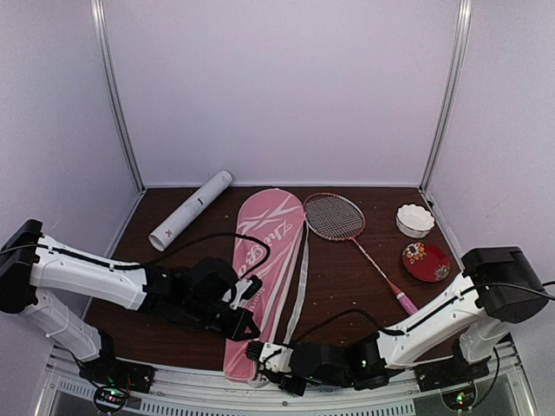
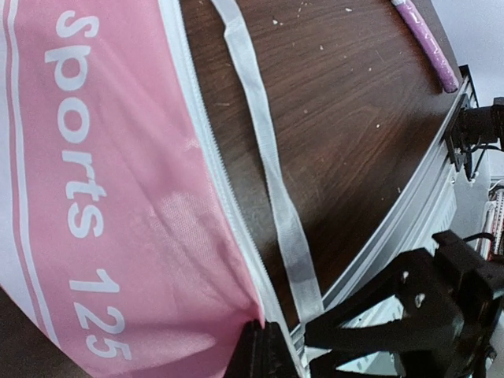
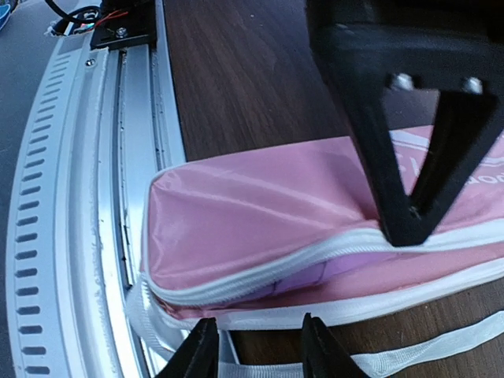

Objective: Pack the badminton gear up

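The pink racquet-shaped cover [image 1: 260, 260] lies lengthwise down the middle of the table, its narrow end at the near edge. My left gripper [image 1: 249, 328] is shut on the cover's zip edge [image 2: 236, 228]; its fingertips [image 2: 266, 335] pinch the fabric. My right gripper [image 1: 257, 353] is open just right of the cover's narrow end [image 3: 260, 228], touching nothing. The zip gapes there and a lilac-pink handle [image 3: 354, 264] shows inside. A red-framed racquet [image 1: 334, 217] lies right of the cover, its pink handle [image 2: 425, 39] toward the near right. The white tube [image 1: 191, 210] lies at the back left. A white bowl stands at the back right.
A small red patterned dish [image 1: 426, 261] sits near the racquet handle. The cover's white strap [image 1: 302, 277] trails on the wood beside the cover. The metal rail [image 3: 94, 197] runs along the table's near edge, just under my right gripper.
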